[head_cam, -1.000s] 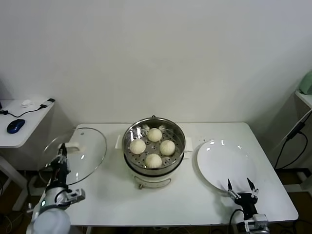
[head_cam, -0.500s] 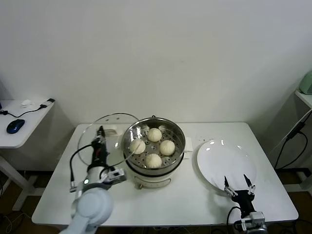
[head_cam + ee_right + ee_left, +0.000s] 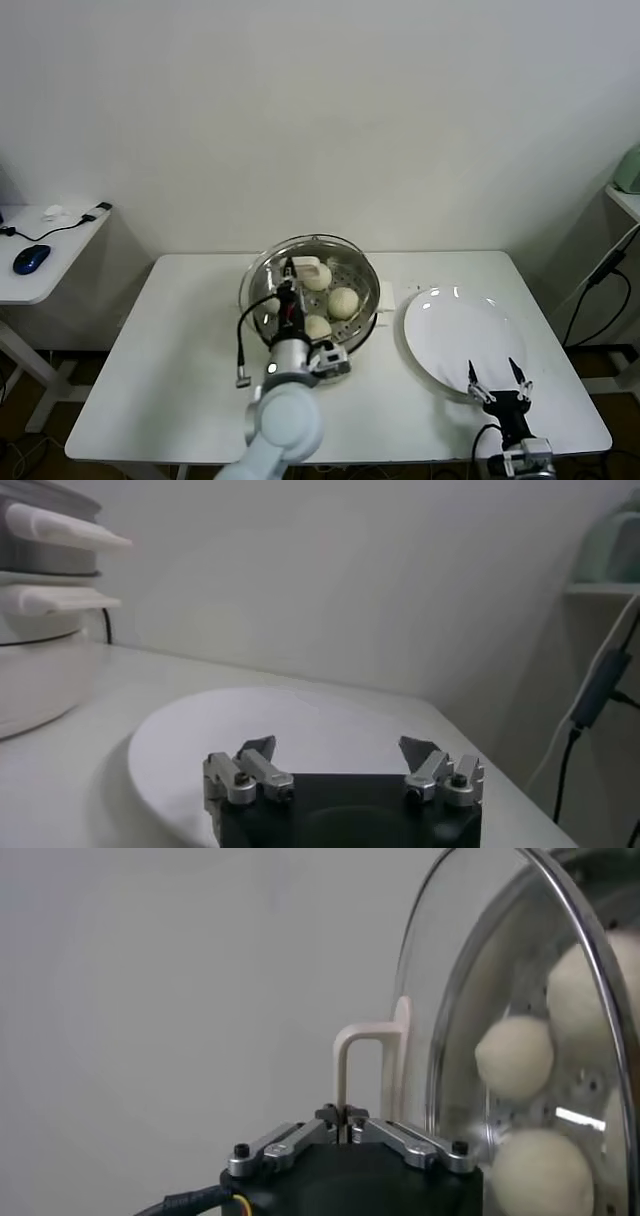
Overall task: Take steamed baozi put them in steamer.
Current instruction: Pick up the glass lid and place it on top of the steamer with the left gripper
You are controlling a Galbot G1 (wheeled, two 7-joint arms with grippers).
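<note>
Head view — baozi (image 3: 343, 300) (steamer (image 3: 362, 318)) beside left pincer (image 3: 291, 268)

No text, label or number is legible on anything here (all surfaces plain).

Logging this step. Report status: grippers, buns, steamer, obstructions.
Left gripper shut on glass lid handle, over steamer. Right gripper open, idle by white plate. Steamed baozi in tray. Nothing obstructing.
</note>
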